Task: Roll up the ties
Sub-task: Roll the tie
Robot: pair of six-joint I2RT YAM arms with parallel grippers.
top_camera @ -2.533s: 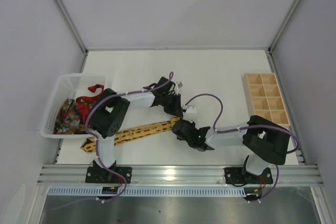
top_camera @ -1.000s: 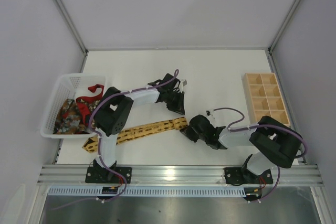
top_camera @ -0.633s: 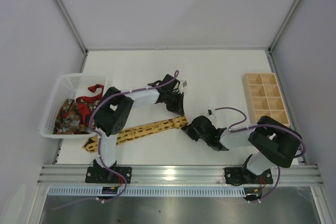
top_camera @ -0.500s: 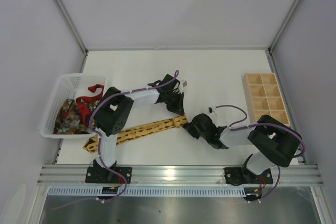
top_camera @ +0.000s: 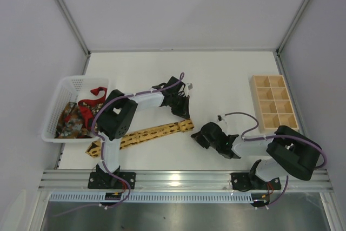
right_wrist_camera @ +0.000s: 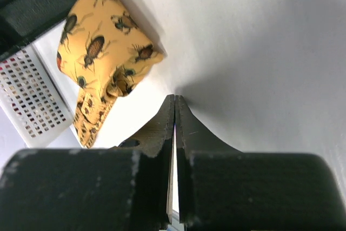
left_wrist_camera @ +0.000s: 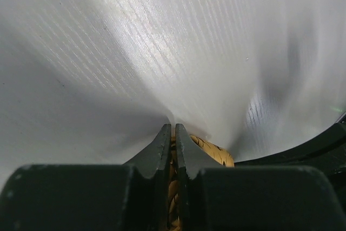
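Note:
The yellow-gold tie (top_camera: pixel 146 134) lies slantwise on the table, and its right end is folded over into a small roll (right_wrist_camera: pixel 108 41). My left gripper (top_camera: pixel 185 116) is at that end and is shut on the tie, with yellow fabric (left_wrist_camera: pixel 213 152) showing between and behind its fingers (left_wrist_camera: pixel 173 129). My right gripper (top_camera: pixel 195 138) is shut and empty, with its tips (right_wrist_camera: pixel 174 100) on the bare table just right of the roll and apart from it. The red tie (top_camera: pixel 93 94) and the dark patterned tie (top_camera: pixel 69 120) lie in the white basket (top_camera: pixel 67 82).
The basket stands at the table's left edge, over the tie's far end; it also shows in the right wrist view (right_wrist_camera: pixel 32 101). A wooden box with several compartments (top_camera: pixel 275 104) stands at the right edge. Purple cables loop above both arms.
My right gripper has drawn back from the tie's end, to the right and toward the near edge. The tie's right end has shifted slightly right. My left gripper has kept its hold there.

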